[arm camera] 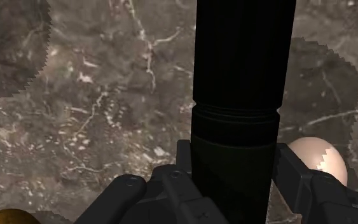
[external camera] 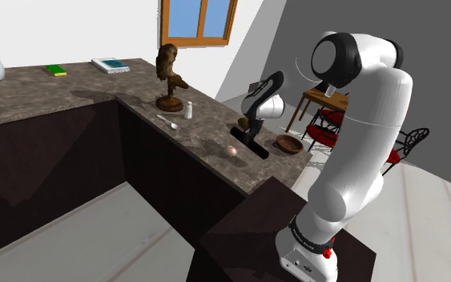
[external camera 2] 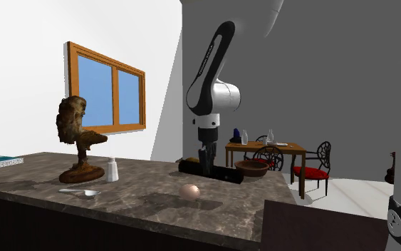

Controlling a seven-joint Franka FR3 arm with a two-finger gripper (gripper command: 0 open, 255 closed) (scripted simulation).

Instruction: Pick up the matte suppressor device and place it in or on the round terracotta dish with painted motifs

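Note:
The suppressor (arm camera: 242,76) is a matte black ribbed cylinder lying level along the marble counter (external camera: 207,140). My black gripper (arm camera: 234,191) comes straight down on it and is shut on it, one finger on each side of the tube. From the side, the gripper (external camera 2: 206,164) holds the suppressor (external camera 2: 227,173) near its middle, and I cannot tell whether the tube still touches the counter. The round brown dish (external camera 2: 252,167) stands just past the tube's end, near the counter's corner. In the shoulder view the dish (external camera: 288,144) lies to the right of the suppressor (external camera: 257,149) and gripper (external camera: 250,133).
A pale pink egg-shaped thing (external camera 2: 189,192) lies close beside the suppressor. A brown owl statue (external camera: 168,76), a small white shaker (external camera: 188,109) and a white spoon (external camera: 167,122) stand farther along the counter. Beyond the counter's end are a table and red chairs (external camera 2: 313,167).

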